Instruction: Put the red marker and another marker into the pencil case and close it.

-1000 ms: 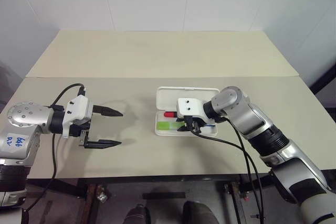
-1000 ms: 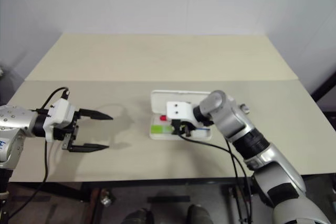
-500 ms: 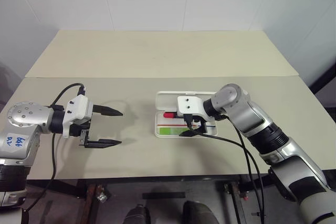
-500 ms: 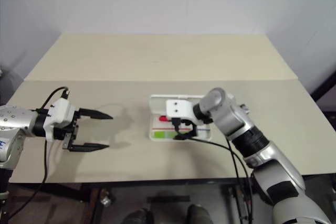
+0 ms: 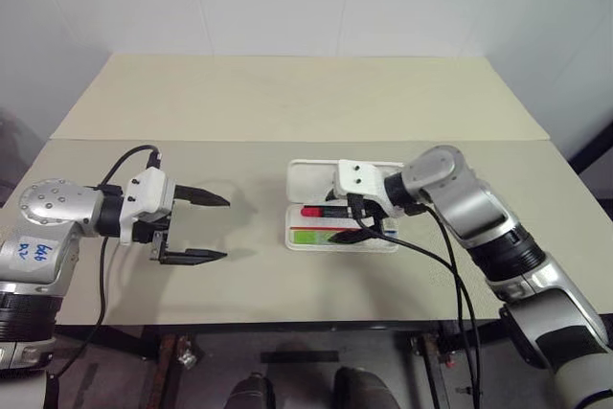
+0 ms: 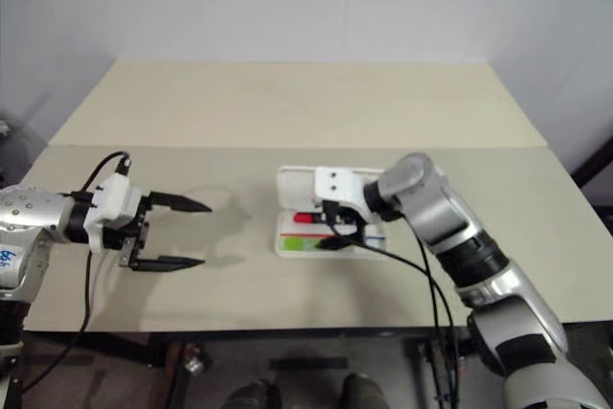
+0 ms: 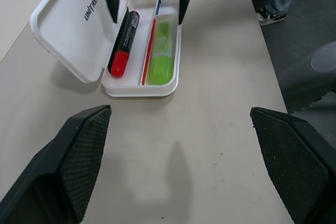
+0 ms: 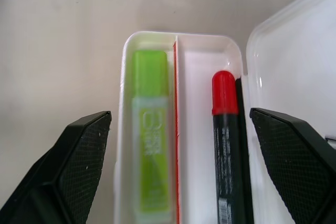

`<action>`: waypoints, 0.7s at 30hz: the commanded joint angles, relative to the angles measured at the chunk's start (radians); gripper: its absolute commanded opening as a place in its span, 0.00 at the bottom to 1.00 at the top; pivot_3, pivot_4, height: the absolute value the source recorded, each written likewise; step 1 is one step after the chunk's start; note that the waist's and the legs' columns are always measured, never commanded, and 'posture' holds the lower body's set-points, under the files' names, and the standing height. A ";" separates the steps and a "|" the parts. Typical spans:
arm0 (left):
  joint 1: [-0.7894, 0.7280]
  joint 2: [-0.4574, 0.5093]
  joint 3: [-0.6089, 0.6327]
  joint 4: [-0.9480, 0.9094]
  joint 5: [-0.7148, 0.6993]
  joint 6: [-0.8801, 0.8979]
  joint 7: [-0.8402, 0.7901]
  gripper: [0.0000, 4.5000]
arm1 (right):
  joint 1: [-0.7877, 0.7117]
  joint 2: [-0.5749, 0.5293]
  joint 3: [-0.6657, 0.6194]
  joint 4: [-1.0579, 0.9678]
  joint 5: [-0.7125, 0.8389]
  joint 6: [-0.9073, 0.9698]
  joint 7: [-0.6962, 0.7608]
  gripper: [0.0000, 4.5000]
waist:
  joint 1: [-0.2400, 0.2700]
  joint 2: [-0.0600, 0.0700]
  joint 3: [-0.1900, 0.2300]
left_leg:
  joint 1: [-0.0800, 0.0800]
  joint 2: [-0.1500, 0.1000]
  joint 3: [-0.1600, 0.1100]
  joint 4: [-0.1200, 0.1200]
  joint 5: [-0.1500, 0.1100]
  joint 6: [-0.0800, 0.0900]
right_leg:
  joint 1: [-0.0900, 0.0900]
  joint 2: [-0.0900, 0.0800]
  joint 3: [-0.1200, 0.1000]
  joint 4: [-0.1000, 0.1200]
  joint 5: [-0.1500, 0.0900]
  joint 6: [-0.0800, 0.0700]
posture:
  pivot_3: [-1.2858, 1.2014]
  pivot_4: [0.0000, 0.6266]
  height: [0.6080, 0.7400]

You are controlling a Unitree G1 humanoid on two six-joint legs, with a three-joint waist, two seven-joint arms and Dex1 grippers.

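Pencil case (image 7: pixel 79 30) is left open on the tabletop (image 5: pixel 287 102), the right hand (image 5: pixel 351 223) poised released over its tray, the left hand (image 5: pixel 196 227) released well apart. Inside are counted one red marker (image 8: pixel 224 145) and one green marker (image 8: pixel 150 135), so closing is judged to remain.

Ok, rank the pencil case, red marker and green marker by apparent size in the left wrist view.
1. Pencil case, open, by far the largest.
2. Red marker, in the tray.
3. Green marker, beside it across the divider, a little shorter but wider, so these two are close.
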 commanded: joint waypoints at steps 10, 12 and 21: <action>-0.165 -0.064 -0.071 0.037 -0.021 0.041 -0.014 1.00 | 0.162 -0.351 -0.213 -0.117 0.104 0.101 0.025 1.00 | 0.001 0.000 0.000 | 0.000 -0.003 0.000 0.000 -0.001 0.001 | 0.000 0.001 0.000 -0.002 0.000 0.000 | 0.52 0.24 1.00; -0.203 -0.080 -0.096 0.058 -0.009 0.047 -0.017 1.00 | 0.159 -0.387 -0.208 -0.011 0.075 -0.011 0.024 1.00 | -0.001 0.000 0.000 | 0.000 -0.005 0.004 0.001 0.000 0.000 | 0.000 0.001 0.000 -0.001 0.000 0.000 | 0.52 0.24 1.00; -0.324 -0.147 -0.177 0.098 0.040 0.042 -0.006 1.00 | -0.121 -0.293 -0.121 0.636 -0.143 -0.253 -0.142 1.00 | -0.008 0.001 0.000 | 0.001 -0.005 0.015 0.002 0.000 0.000 | -0.002 0.002 0.006 0.000 0.001 0.002 | 0.52 0.24 1.00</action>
